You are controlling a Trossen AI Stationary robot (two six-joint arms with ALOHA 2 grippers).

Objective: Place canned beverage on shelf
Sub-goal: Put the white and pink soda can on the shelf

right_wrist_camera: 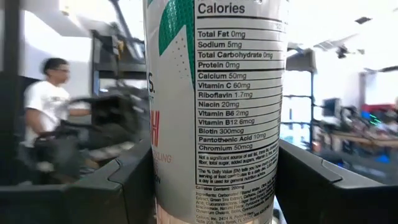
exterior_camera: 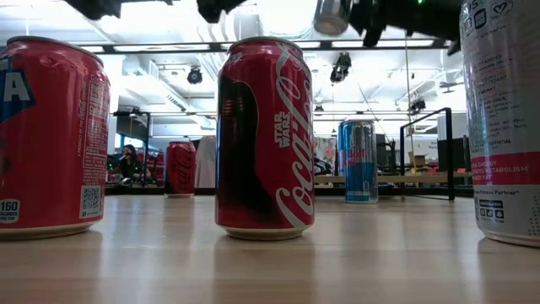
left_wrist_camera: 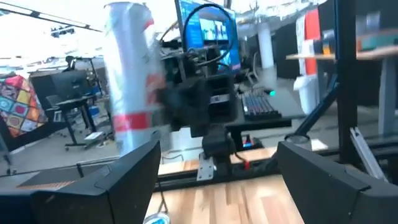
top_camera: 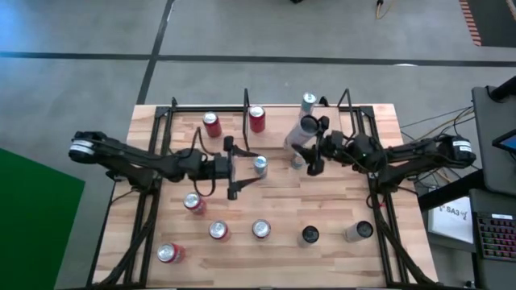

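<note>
White can [right_wrist_camera: 214,112] upright, clamped in right jaws [top_camera: 310,149], apparently lifted, shelf [top_camera: 234,121] just beyond; left jaws [top_camera: 235,167] apart, empty.

a tall white can [right_wrist_camera: 214,112] is standing upright between the right gripper's [top_camera: 311,150] fingers, lifted off the wood, its nutrition panel showing in black print beside a green patch. the shelf [top_camera: 274,113], a light-wood board framed by thin black rails, is sitting at the table's far edge, carrying one red can [top_camera: 211,123] and a silver one [top_camera: 309,101].
</note>
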